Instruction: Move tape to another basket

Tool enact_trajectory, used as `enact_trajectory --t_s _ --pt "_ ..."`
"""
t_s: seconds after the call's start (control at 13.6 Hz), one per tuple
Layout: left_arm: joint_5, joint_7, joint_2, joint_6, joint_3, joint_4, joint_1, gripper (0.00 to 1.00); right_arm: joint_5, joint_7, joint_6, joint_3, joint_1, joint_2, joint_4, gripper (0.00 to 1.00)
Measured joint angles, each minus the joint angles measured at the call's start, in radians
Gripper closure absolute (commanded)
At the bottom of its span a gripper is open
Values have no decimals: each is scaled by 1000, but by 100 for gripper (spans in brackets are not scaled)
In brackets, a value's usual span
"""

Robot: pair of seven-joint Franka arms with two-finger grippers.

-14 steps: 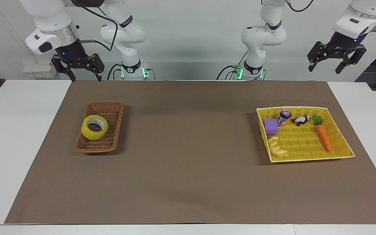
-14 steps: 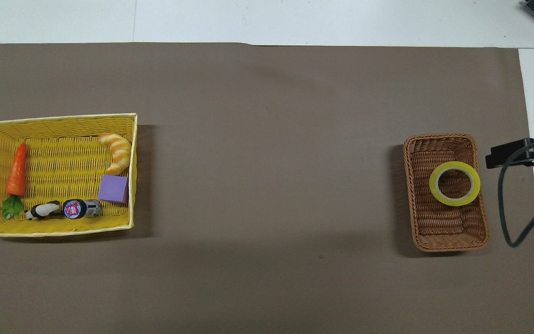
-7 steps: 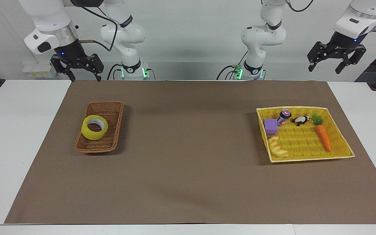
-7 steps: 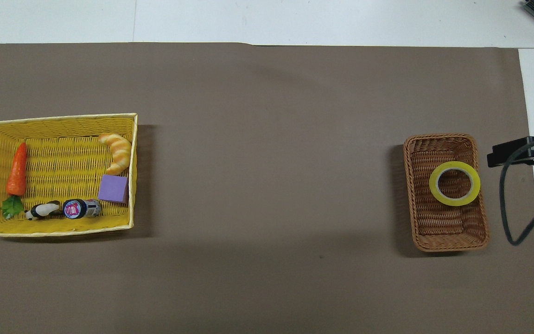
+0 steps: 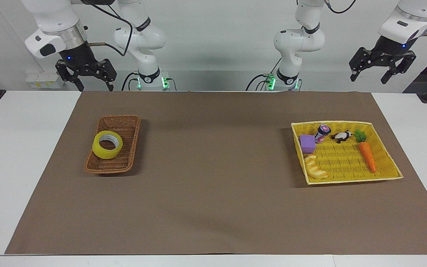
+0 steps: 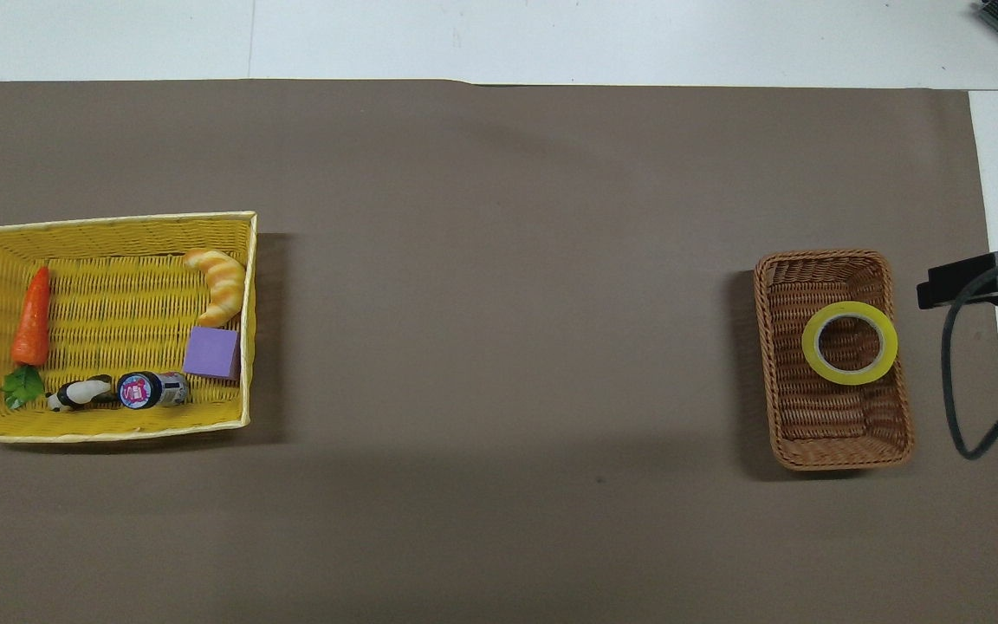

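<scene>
The yellow tape roll (image 5: 101, 151) lies flat in the brown wicker basket (image 5: 129, 129) toward the right arm's end of the table. It also shows in the overhead view (image 6: 850, 376), in the middle of the basket (image 6: 815, 420). My right gripper (image 5: 95, 87) is open and empty, up in the air over the table's edge by the robots, apart from the basket. My left gripper (image 5: 368, 78) is open and empty and waits high over the left arm's end of the table.
A shallow yellow tray basket (image 5: 347, 163) toward the left arm's end holds a carrot (image 5: 367, 155), a croissant toy (image 5: 315, 168), a purple block (image 5: 307, 143), a small bottle (image 5: 322, 132) and a panda figure (image 5: 342, 136). A brown mat (image 5: 213, 178) covers the table.
My right gripper has drifted slightly upward and away from the wicker basket. The left arm, the tape and the baskets have not moved.
</scene>
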Motion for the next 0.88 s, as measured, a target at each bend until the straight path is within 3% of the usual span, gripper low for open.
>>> enact_trajectory --t_s 0.88 --pt "-6 -6 5 -3 -1 2 0 0 5 0 0 0 -16 0 1 0"
